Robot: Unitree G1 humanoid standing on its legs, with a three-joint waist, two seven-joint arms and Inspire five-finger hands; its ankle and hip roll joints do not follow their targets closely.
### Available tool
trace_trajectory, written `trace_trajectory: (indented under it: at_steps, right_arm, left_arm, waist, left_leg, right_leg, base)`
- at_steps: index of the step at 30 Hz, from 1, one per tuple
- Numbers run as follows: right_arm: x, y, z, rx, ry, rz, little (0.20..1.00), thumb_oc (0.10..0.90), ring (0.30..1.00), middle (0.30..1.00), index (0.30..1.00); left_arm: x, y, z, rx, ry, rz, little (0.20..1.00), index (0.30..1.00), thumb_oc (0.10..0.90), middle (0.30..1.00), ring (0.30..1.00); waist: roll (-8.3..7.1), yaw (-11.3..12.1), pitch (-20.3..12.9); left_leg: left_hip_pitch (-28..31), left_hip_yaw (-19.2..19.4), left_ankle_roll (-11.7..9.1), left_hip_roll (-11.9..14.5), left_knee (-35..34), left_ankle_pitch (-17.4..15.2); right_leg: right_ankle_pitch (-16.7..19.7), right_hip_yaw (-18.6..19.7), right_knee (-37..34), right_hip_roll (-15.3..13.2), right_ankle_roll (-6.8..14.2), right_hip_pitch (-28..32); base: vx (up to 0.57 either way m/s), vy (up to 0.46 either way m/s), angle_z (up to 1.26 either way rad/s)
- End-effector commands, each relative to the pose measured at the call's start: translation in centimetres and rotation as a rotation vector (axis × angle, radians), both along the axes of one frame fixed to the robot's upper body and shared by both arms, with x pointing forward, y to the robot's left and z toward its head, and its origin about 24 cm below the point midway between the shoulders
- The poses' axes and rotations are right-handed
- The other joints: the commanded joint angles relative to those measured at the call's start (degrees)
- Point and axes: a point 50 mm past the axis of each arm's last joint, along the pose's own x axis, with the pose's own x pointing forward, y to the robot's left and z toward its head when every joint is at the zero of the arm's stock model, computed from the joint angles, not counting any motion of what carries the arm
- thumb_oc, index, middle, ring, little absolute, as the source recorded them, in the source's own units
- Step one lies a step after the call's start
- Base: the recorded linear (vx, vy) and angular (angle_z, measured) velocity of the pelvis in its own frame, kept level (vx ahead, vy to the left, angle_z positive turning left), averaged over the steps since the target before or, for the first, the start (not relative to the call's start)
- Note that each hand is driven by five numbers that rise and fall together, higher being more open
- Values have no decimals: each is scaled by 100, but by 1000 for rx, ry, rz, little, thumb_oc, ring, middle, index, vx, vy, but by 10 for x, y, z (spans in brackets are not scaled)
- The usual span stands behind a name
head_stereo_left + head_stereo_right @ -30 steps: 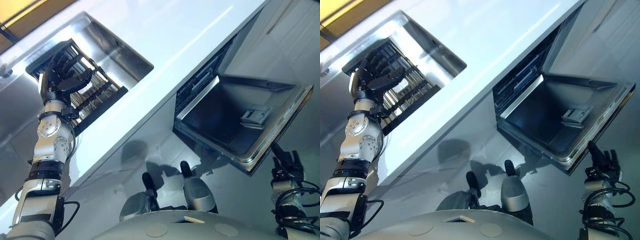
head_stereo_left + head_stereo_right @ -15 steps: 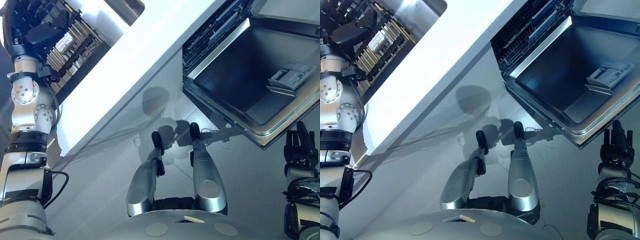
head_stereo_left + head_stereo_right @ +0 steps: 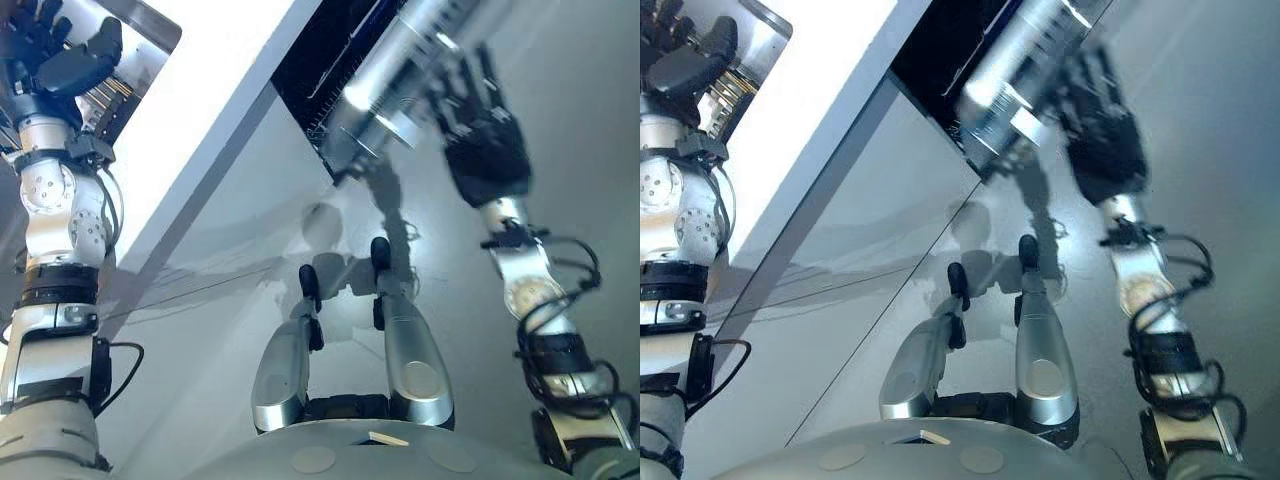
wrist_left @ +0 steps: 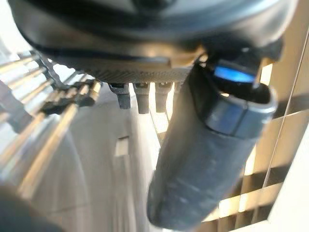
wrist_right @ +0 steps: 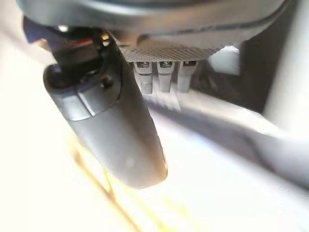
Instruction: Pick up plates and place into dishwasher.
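My left hand (image 3: 55, 65) hovers open over the dark dish rack (image 3: 108, 95) in the steel sink (image 3: 150, 25), fingers spread and thumb out. The left wrist view shows its thumb (image 4: 207, 145) past the rack's metal tines (image 4: 43, 101). I cannot make out a plate. My right hand (image 3: 487, 150) is raised with straight fingers against the blurred silver dishwasher door (image 3: 400, 60), to the right of the dark dishwasher opening (image 3: 320, 70). In the right wrist view its thumb (image 5: 113, 130) lies by a grey surface (image 5: 231, 121).
A white countertop (image 3: 215, 70) runs diagonally between the sink and the dishwasher. Grey cabinet fronts (image 3: 230, 230) drop from it to a glossy grey floor (image 3: 590, 120) on the right.
The camera has tilted down, shifting the whole scene. My right arm has risen from the lower right to the dishwasher door, which now shows blurred and edge-on. The left hand stays at the rack.
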Motion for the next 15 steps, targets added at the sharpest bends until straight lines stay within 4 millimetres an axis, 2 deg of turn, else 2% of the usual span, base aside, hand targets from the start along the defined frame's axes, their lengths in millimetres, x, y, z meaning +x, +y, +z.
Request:
trace_trajectory:
  at_steps: [1, 3, 4, 5, 6, 7, 8, 10, 11, 15]
  right_arm:
    - [-27, 52, 91, 115, -430, 243, 900, 800, 900, 900, 900]
    - [-21, 47, 87, 109, -400, 162, 900, 800, 900, 900, 900]
    - [-14, 40, 84, 116, -353, 71, 900, 800, 900, 900, 900]
    - [0, 27, 71, 104, -249, -93, 900, 800, 900, 900, 900]
    - [4, 20, 66, 102, -222, -149, 900, 800, 900, 900, 900]
    - [14, 3, 48, 74, -132, -323, 900, 800, 900, 900, 900]
    - [20, -18, 20, 15, -57, -484, 900, 800, 900, 900, 900]
    - [19, -49, -20, -72, 68, -695, 900, 800, 900, 900, 900]
    - [11, -68, -47, -133, 129, -787, 900, 800, 900, 900, 900]
    - [-18, -113, -125, -162, 413, -926, 900, 800, 900, 900, 900]
  left_arm:
    - [-5, -15, 5, 41, -94, -64, 900, 900, 800, 900, 900]
    - [-5, -13, 2, 39, -86, -63, 900, 900, 800, 900, 900]
    - [-6, -10, -1, 37, -78, -61, 900, 900, 800, 900, 900]
    - [-8, -5, -6, 27, -62, -60, 900, 900, 800, 900, 900]
    - [-9, -3, -9, 25, -56, -58, 900, 900, 800, 900, 900]
    - [-13, 1, -17, 16, -42, -52, 900, 900, 800, 900, 900]
    - [-18, 3, -28, 6, -29, -49, 900, 900, 800, 900, 900]
    - [-29, 3, -45, -9, -5, -43, 900, 900, 800, 900, 900]
    - [-36, 0, -57, -18, 9, -39, 900, 900, 800, 900, 900]
    - [-52, -7, -89, -73, 72, -54, 900, 900, 800, 900, 900]
  waist:
    - [-569, 352, -246]
    - [-591, 357, -291]
    - [-611, 354, -339]
    - [-634, 350, -428]
    - [-645, 343, -455]
    - [-666, 326, -529]
    - [-693, 304, -604]
    - [-709, 272, -727]
    - [-727, 248, -802]
    - [-764, 205, -1106]
  left_leg:
    - [247, 467, 449, -655, 496, -607]
    - [303, 469, 454, -656, 485, -627]
    - [347, 472, 456, -661, 480, -645]
    - [418, 472, 463, -662, 460, -662]
    - [446, 474, 463, -660, 445, -663]
    - [522, 477, 466, -658, 383, -661]
    - [605, 480, 474, -658, 294, -650]
    - [749, 496, 496, -657, 131, -626]
    - [840, 505, 515, -657, 24, -608]
    - [1140, 514, 563, -658, -228, -604]
  right_leg:
    - [-852, 353, 764, -39, -65, 553]
    - [-839, 340, 716, -46, -55, 623]
    - [-829, 343, 677, -52, -49, 673]
    - [-813, 348, 631, -57, -32, 757]
    - [-811, 351, 620, -55, -26, 779]
    - [-814, 364, 594, -47, -12, 839]
    - [-814, 374, 558, -36, 6, 899]
    - [-823, 400, 513, -13, 26, 982]
    - [-824, 415, 495, 4, 41, 1019]
    - [-823, 394, 392, 26, 86, 1221]
  base:
    - [101, 56, 82]
    - [77, 42, 78]
    - [108, 71, 68]
    - [109, 75, 67]
    - [123, 85, 78]
    - [104, 78, 74]
    - [110, 96, 64]
    - [79, 89, 19]
    - [69, 90, 5]
    - [79, 60, 9]
